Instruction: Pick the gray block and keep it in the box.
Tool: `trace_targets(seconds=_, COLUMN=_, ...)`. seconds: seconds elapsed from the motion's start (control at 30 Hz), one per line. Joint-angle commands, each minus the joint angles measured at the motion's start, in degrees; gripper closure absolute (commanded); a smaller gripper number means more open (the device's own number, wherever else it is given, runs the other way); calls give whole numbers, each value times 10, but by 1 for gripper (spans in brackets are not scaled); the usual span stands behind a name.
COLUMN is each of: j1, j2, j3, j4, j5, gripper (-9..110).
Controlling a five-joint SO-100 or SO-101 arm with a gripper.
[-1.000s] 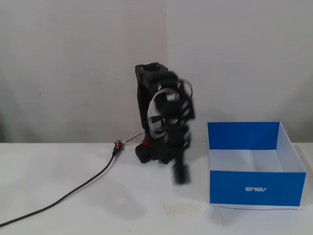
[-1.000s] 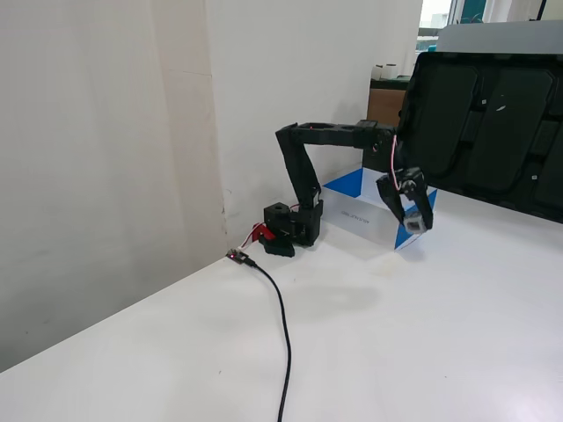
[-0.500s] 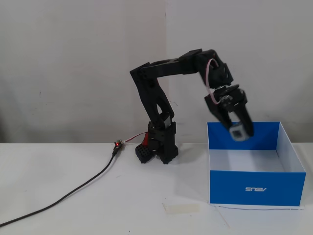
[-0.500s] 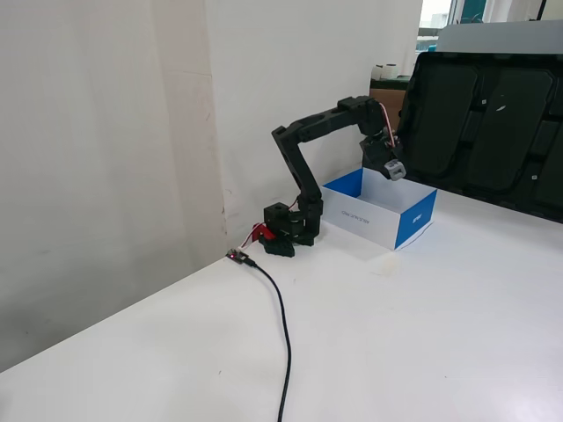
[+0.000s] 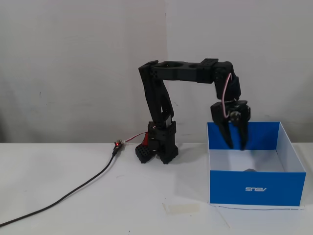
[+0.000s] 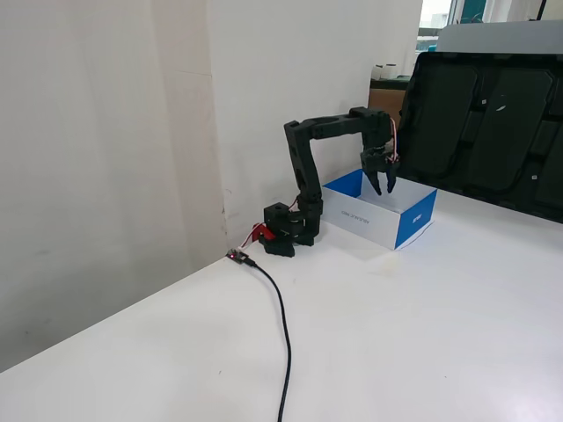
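Gripper hangs with fingers spread and empty above the box. The gray block (barely showing over the front wall) lies inside at about five o'clock from the fingertips.

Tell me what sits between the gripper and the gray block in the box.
Nothing: in a fixed view the open gripper hangs above the gray block on the box floor, only air between.

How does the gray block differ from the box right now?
The gray block is small and dark, with only its top showing; the box is large, blue outside and white inside. The block lies inside the box, which sits on the table. The open hand touches neither.
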Motion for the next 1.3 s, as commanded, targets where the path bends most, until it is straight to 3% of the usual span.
trace_targets(seconds=0.0, j1=90, j2=47, j3=-19, j4=4, j5=-46, gripper=101)
trace_targets(seconds=0.6, j1=524, j2=215, j3=194, j4=-157, j5=-212, gripper=101)
trace_targets(seconds=0.97, j1=639, j2=375, j3=408, j4=-306, j5=-222, gripper=101)
trace_targets(seconds=1.27, j1=657, j2=497, j3=540, j4=-363, j5=-200, gripper=101)
